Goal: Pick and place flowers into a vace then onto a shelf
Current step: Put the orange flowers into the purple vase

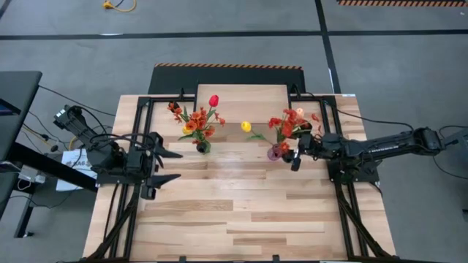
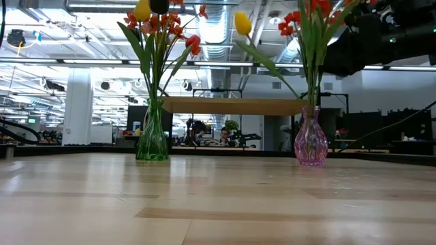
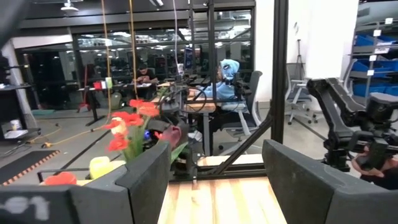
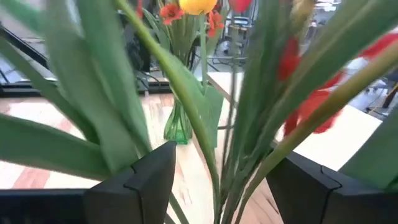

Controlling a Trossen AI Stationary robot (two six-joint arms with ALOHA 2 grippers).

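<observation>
**A:** Start at the right end effector (image 1: 295,158). What's it doing?

**B:** Its fingers (image 4: 137,180) stand apart, with green stems and leaves of the flowers (image 1: 289,126) running up between them. Nothing looks pinched; I'd say it is at the bunch, not gripping it. The bunch stands in the pink vase (image 2: 310,141), upright on the desk (image 1: 241,219), just in front of the shelf (image 1: 245,98).

**A:** And the left one?

**B:** The left end effector (image 1: 167,165) waits near the desk's left side, fingers spread, empty. The green vase (image 2: 152,137) with its own flowers (image 1: 196,120) stands just beyond it.

**A:** What could go wrong?

**B:** The vase is narrow and tall with a top-heavy bunch. Any sideways drag while stems lie between the fingers could tip it, or pull a stem out. Closing on leaves instead of stems might let the bunch slip.

**A:** Room to move?

**B:** The near half of the desk is bare, so backing off is easy. Toward the shelf it's tighter: the two vases stand apart but their blossoms spread, the yellow tulip (image 1: 246,126) leans between them, and the black frame posts flank the shelf. Lifting onto it means clearing its front edge.
</observation>
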